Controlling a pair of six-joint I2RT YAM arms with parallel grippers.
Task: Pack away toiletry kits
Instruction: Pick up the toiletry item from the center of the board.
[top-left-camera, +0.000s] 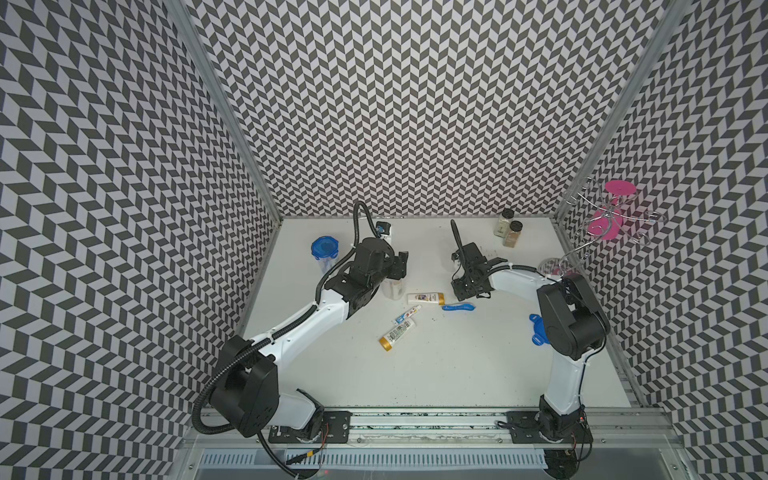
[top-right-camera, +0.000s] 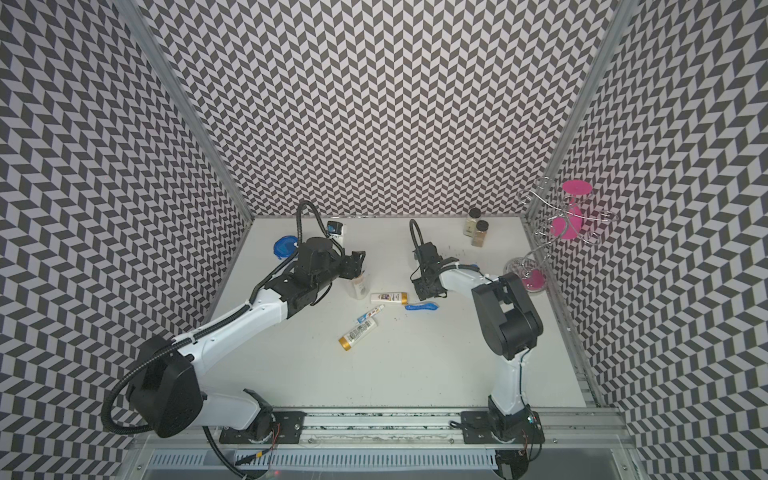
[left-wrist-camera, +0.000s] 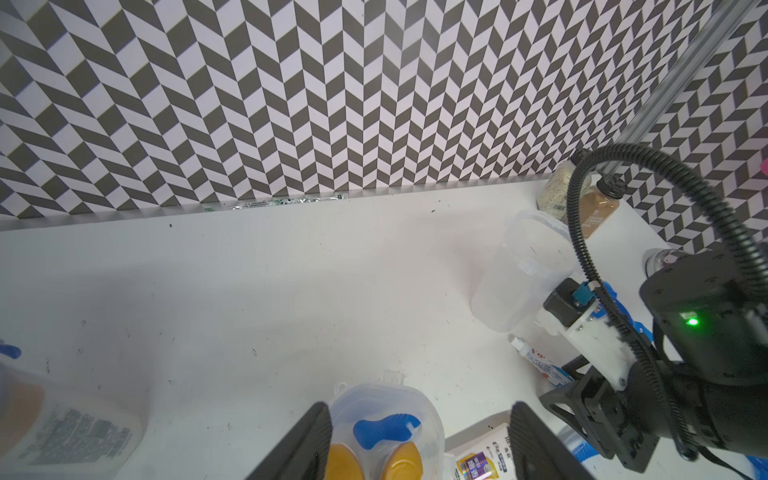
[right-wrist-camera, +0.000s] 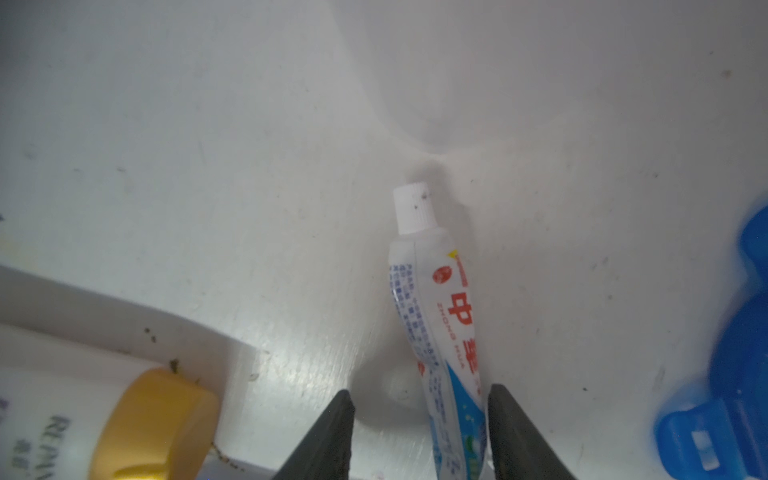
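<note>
White table (top-left-camera: 457, 374), chevron walls on three sides.

Top view: locate the lidded cup (top-left-camera: 322, 262) at left centre; treat that kit as packed. Loose at frame centre lie a gold-cap tube (top-left-camera: 424, 298), a second tube (top-left-camera: 397, 332), a toothpaste (top-left-camera: 407, 314) and a toothbrush (top-left-camera: 457, 307). A spare lid (top-left-camera: 536, 330) lies at right, partly under the right arm. Judge the task roughly one third done: two cups need filling and lidding.

Left wrist view: the left gripper (left-wrist-camera: 419, 405) stands wide apart astride the open cup (left-wrist-camera: 430, 419) at bottom centre and grips nothing. That cup holds a blue brush handle and gold caps. An apparently empty cup (left-wrist-camera: 519, 282) sits at right centre.

Right wrist view: the right gripper (right-wrist-camera: 420, 390) straddles another toothpaste tube (right-wrist-camera: 436, 311) lying on the table at centre. One finger touches it and the other shows a gap, so expect no firm grip yet.
</note>
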